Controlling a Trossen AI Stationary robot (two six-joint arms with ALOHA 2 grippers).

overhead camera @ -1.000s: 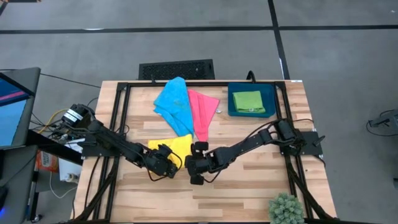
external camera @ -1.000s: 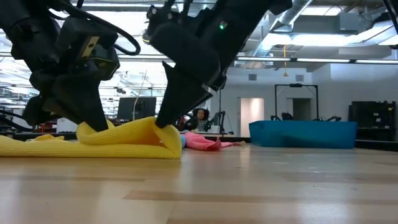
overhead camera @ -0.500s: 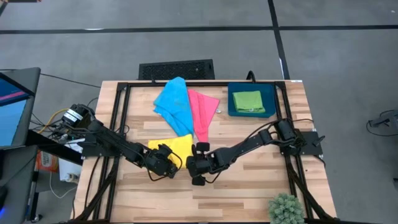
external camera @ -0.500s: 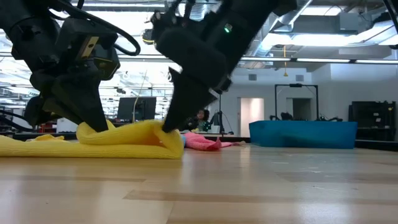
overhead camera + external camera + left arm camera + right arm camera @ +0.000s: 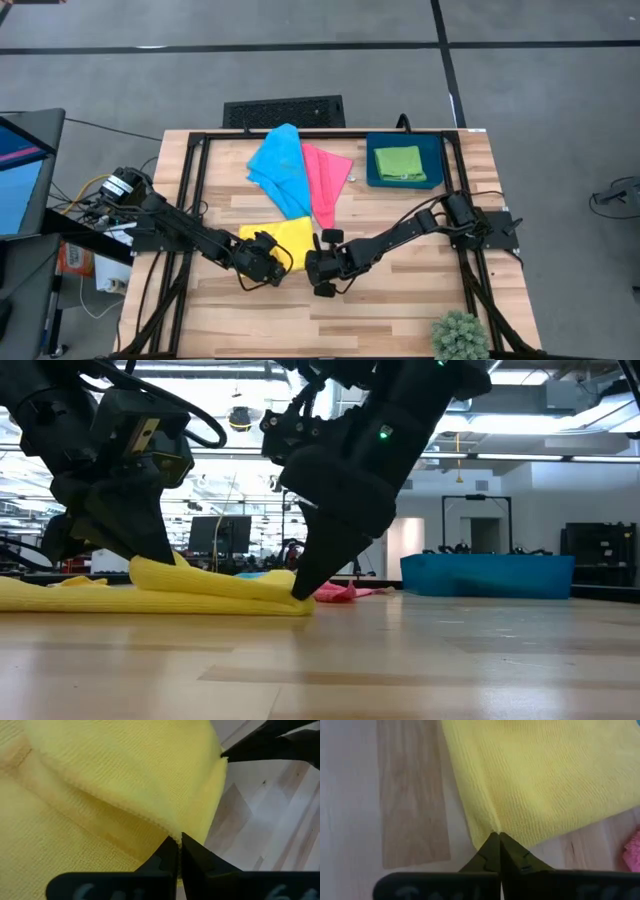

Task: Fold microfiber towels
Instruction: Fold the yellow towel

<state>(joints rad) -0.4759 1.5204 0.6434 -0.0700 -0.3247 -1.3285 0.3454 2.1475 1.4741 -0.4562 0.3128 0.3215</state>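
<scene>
The yellow towel (image 5: 286, 234) lies near the table's middle, partly folded over on itself. My left gripper (image 5: 268, 262) and my right gripper (image 5: 312, 268) are both shut on its near edge, left and right of each other. The low view shows the yellow towel (image 5: 200, 588) running between my left gripper (image 5: 150, 562) and my right gripper (image 5: 300, 592). The sky-blue towel (image 5: 278, 165) and the pink towel (image 5: 326, 180) lie spread on the table farther back. The green towel (image 5: 398, 163) lies folded in the dark blue tray (image 5: 438, 160). My left gripper pinches a folded-over hemmed edge (image 5: 167, 831) of the yellow towel between its two fingers, slanting down from the table's left. That edge is raised a little off the table (image 5: 160, 568). My right gripper pinches the yellow towel's near corner (image 5: 492, 827) between its two fingers, slanting down from the table's right. The corner sits low at the table top (image 5: 292, 598), and the cloth runs almost flat toward the left gripper.
A black frame (image 5: 200, 180) runs along the table's sides. A small green plant (image 5: 460, 335) stands at the near right corner. Bare wood lies in front of both grippers toward the near edge (image 5: 330, 320).
My right gripper has gone down and a little toward the table's right edge with the towel's corner. The raised hump of yellow cloth between the grippers has been drawn out lower and longer. My left gripper has kept still.
</scene>
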